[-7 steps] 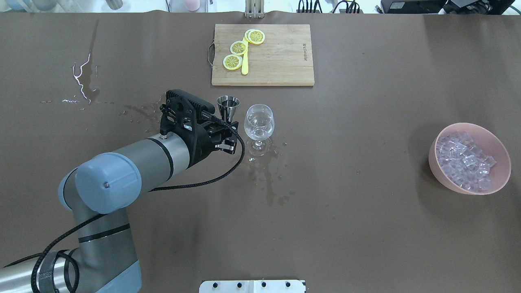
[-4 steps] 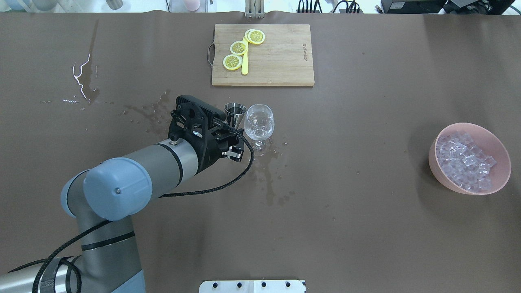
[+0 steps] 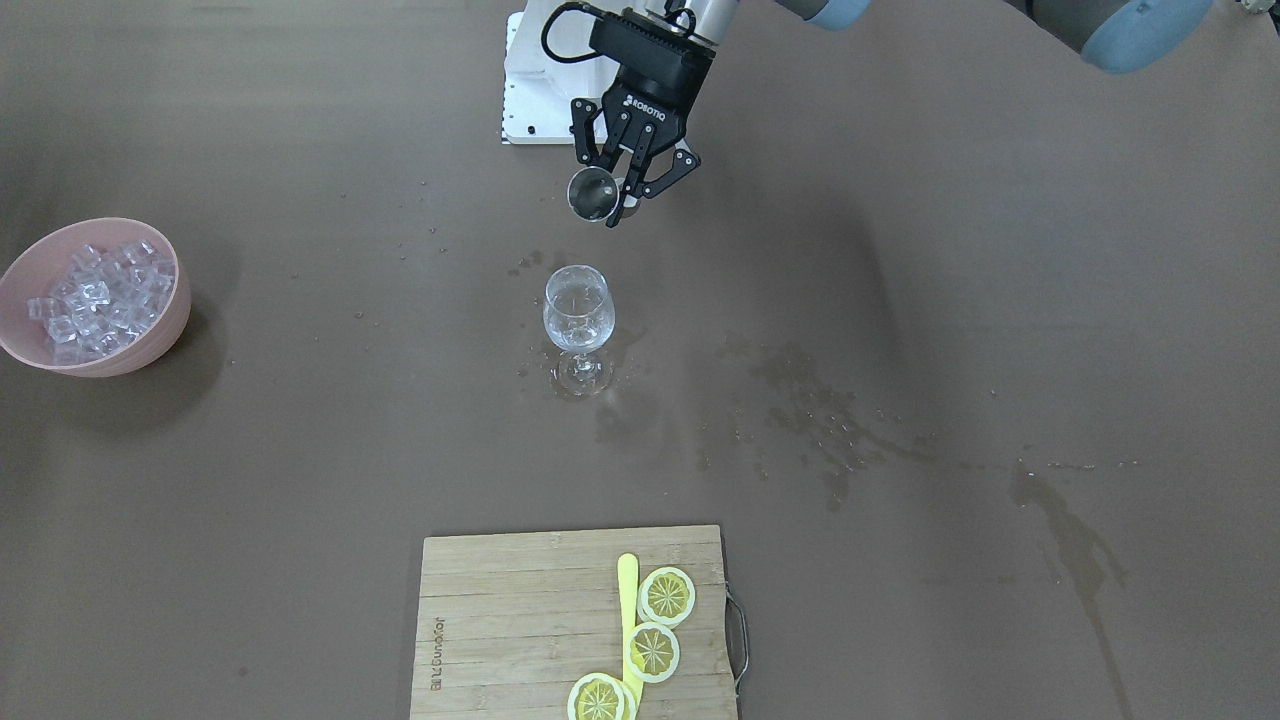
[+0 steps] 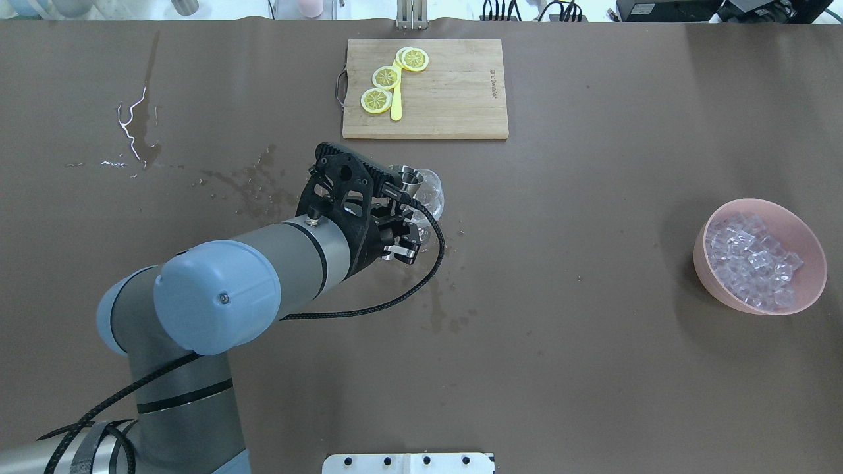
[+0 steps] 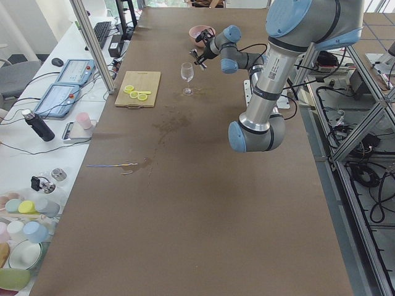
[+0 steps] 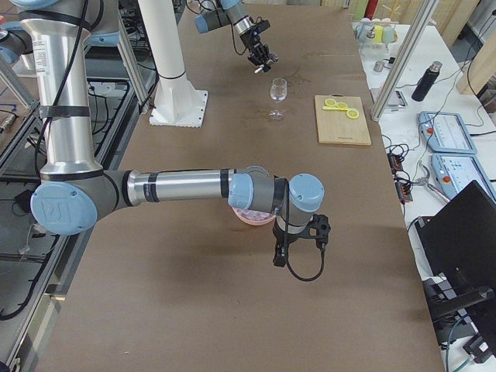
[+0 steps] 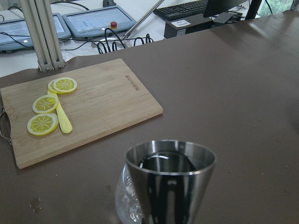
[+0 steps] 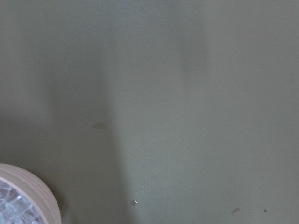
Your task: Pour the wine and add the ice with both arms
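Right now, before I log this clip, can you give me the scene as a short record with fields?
left gripper: shut on the steel jigger, raised beside the wine glass
wine glass: upright on the table; contents hard to tell
ice: heaped in the pink bowl, far from the glass
right gripper: near the bowl; open or shut cannot be told
cutting board: lemon slices on it
table: wet splashes around the glass

Left arm (image 4: 290,253): grey tube, light-blue joint caps (image 4: 217,306), black braided cable (image 4: 369,308); black hand (image 3: 615,203) (white ROBOTIQ lettering).
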Robot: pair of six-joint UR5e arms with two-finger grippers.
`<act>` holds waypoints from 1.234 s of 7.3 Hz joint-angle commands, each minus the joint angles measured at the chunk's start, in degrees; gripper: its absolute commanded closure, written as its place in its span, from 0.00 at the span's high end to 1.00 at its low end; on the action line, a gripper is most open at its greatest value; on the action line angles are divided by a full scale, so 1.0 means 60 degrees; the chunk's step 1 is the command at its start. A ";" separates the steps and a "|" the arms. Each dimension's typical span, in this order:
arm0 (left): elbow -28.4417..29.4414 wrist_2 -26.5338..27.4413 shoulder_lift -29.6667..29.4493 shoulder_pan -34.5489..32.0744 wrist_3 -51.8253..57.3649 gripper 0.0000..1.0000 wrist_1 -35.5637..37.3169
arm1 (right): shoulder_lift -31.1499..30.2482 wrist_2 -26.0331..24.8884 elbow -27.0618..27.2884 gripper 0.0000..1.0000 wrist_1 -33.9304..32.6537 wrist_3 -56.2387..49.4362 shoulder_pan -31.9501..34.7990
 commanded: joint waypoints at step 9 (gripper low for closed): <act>0.0291 -0.0592 -0.0523 -0.0452 0.0409 0.00 0.1444 | -0.0014 -0.0001 -0.0073 1.00 0.0015 -0.0006 0.0000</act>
